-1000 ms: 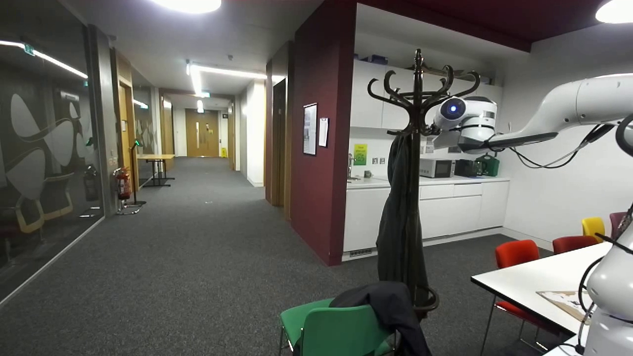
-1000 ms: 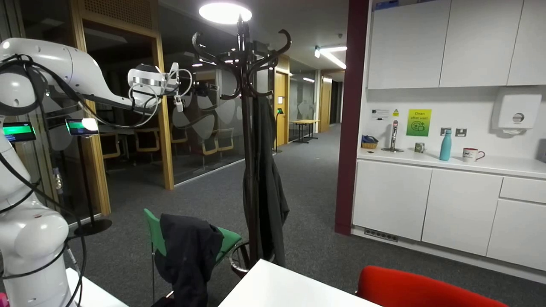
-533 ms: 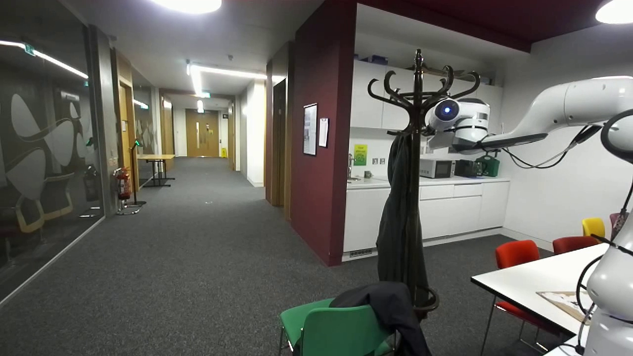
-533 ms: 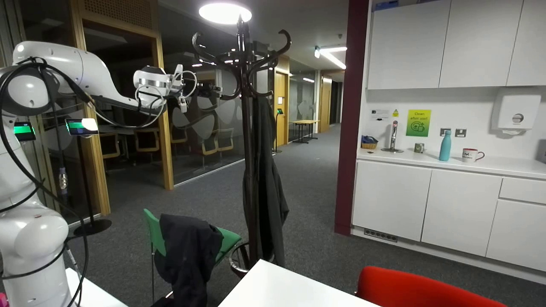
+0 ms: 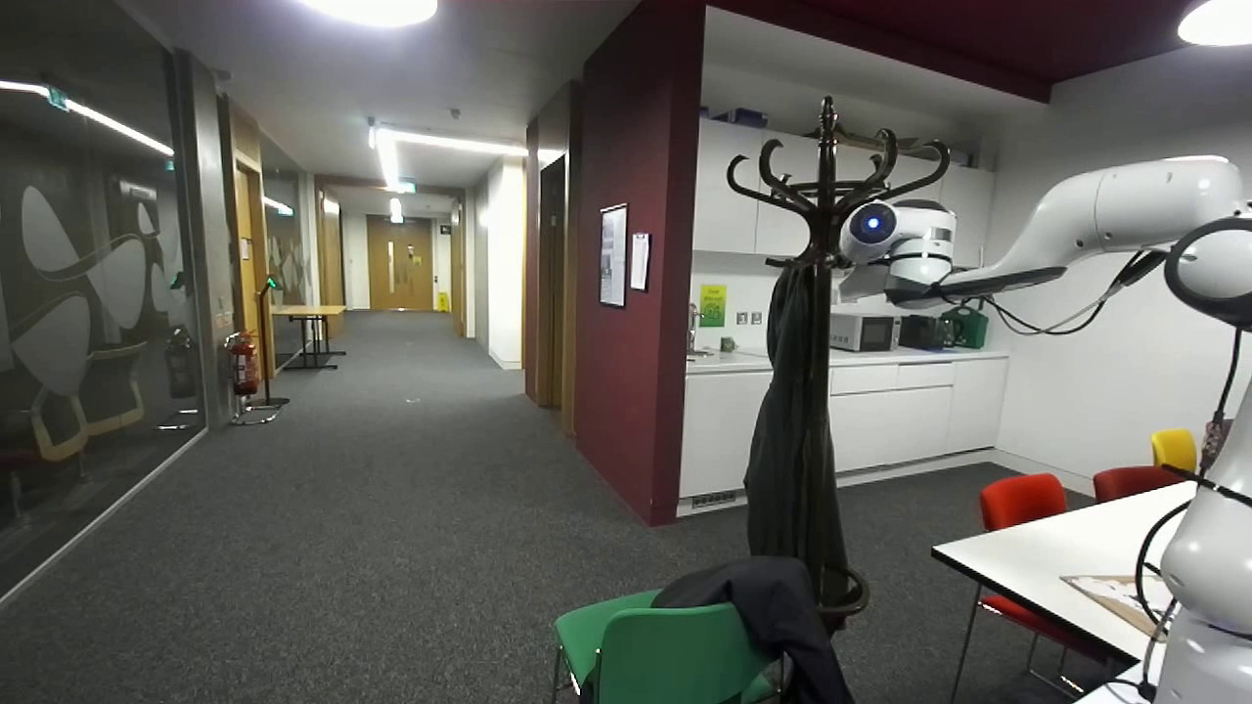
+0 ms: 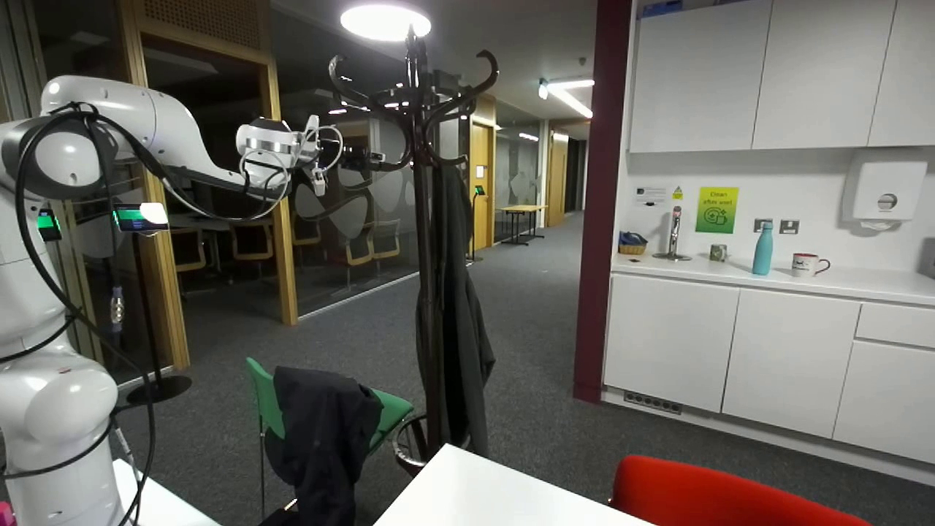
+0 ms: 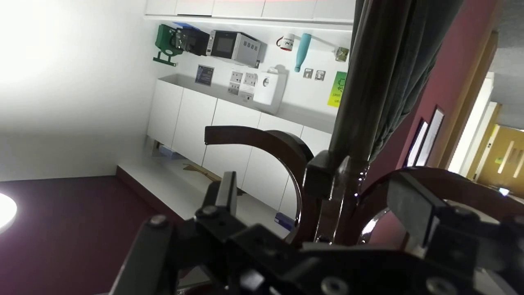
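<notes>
The tall, dark brown, glossy coat stand (image 7: 370,78), seemingly of bent wood, is straight ahead of the gripper (image 7: 321,203). In the wrist view its slim post shows between the fingers (image 7: 226,196), which are spread wide and pinch nothing. One curved hook (image 7: 245,136) arcs ahead of one finger, and a second curved hook (image 7: 450,184) passes behind the opposite finger; I cannot tell whether either touches. A dark grey cloth coat (image 6: 466,329) hangs on the post's far side from the gripper, lower than it. Well below the gripper, a black cloth jacket (image 6: 325,424) drapes over a green chair (image 5: 670,650) with thin metal legs.

Working well this close calls, in my judgement, for small, slow moves, with even clearance between each finger and the hook nearest to it. Depth reads poorly in the wrist view, so the gap is best checked against both exterior views. A sideways knock could rock something so tall and slender, so touch it lightly if at all, and a loose fold of the coat could snag a fingertip.
</notes>
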You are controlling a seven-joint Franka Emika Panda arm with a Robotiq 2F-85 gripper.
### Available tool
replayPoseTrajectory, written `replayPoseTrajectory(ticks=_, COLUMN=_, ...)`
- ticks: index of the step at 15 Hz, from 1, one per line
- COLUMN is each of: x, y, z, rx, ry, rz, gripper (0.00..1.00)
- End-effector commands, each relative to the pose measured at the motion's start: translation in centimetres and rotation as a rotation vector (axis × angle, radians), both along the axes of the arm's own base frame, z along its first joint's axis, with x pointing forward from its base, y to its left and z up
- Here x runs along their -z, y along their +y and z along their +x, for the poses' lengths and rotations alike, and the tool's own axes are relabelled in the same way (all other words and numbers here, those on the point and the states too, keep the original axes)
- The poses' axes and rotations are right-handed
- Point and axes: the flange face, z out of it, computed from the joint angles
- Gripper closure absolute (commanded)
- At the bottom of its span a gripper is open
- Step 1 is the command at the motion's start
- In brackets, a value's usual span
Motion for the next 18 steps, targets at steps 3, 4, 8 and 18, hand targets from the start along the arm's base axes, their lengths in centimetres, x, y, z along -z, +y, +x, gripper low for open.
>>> replayPoseTrajectory(ticks=3, x=-1.6, y=-0.4, z=0.1, rx=0.005, ry=-0.044, rz=-0.038, gripper=0.0)
replayPoseTrajectory(ticks=4, x=-1.8, y=-0.5, z=0.0, rx=0.006, ry=-0.049, rz=-0.045, gripper=0.0)
replayPoseTrajectory(ticks=8, x=-2.2, y=-1.1, z=-0.4, rx=0.017, ry=-0.055, rz=-0.054, gripper=0.0)
replayPoseTrajectory(ticks=18, x=-1.7, y=-1.1, z=-0.4, rx=0.014, ry=-0.045, rz=-0.048, gripper=0.0)
